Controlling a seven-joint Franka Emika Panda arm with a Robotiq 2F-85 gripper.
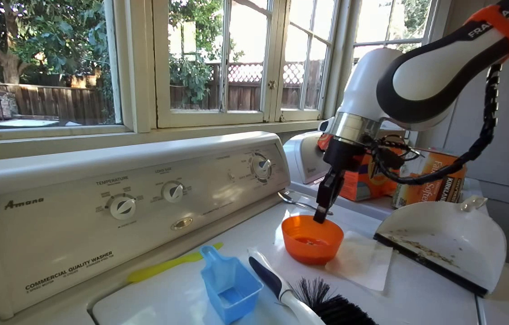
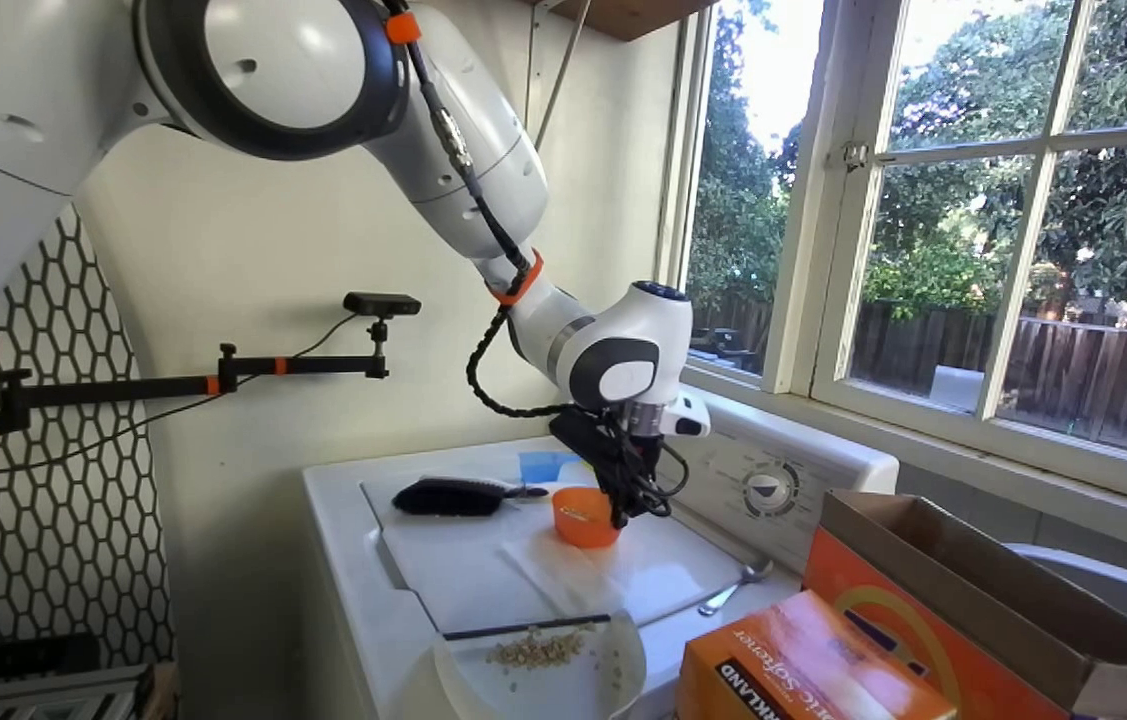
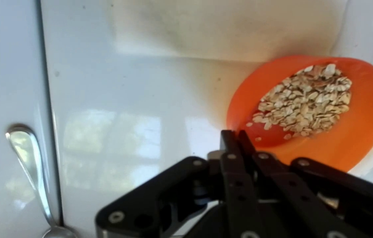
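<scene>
Orange bowl (image 1: 306, 253) w/ oats (image 3: 308, 99), rim pinched by gripper (image 3: 237, 133)

Bowl's on the washer (image 1: 159, 304) lid, approx. upright; can't tell if its base is fully down. Oats heaped inside, a few strays on its bare bottom. Gripper's clenched on the rim: 1 finger inside the wall, 1 outside, tips almost meeting w/ just the thin wall btwn. Arm (image 1: 435, 76) reaches in from above, fingers leaning a bit.

White paper sheet (image 1: 365, 264) lies flat right by the bowl; unclear if the bowl overlaps its edge. Brush (image 2: 458, 498), black bristles, is just beside, handle nr. the bowl. Blue scoop (image 1: 231, 289) next to the brush handle. Yellow-green utensil (image 1: 168, 265) lies past the scoop, along the ctrl panel (image 1: 146, 225). Spoon (image 3: 34, 167) by the lid seam, apart from the bowl.

Further out: white dustpan (image 1: 475, 257), dark lip toward the paper, flakes (image 2: 538, 650) scattered on it. Then, in an exterior view, softener box (image 2: 793, 655) marked KIRKLAND + orange cardboard box (image 2: 973, 640), top open. Windows (image 1: 274, 101) behind the panel, trees & fence outside.
</scene>
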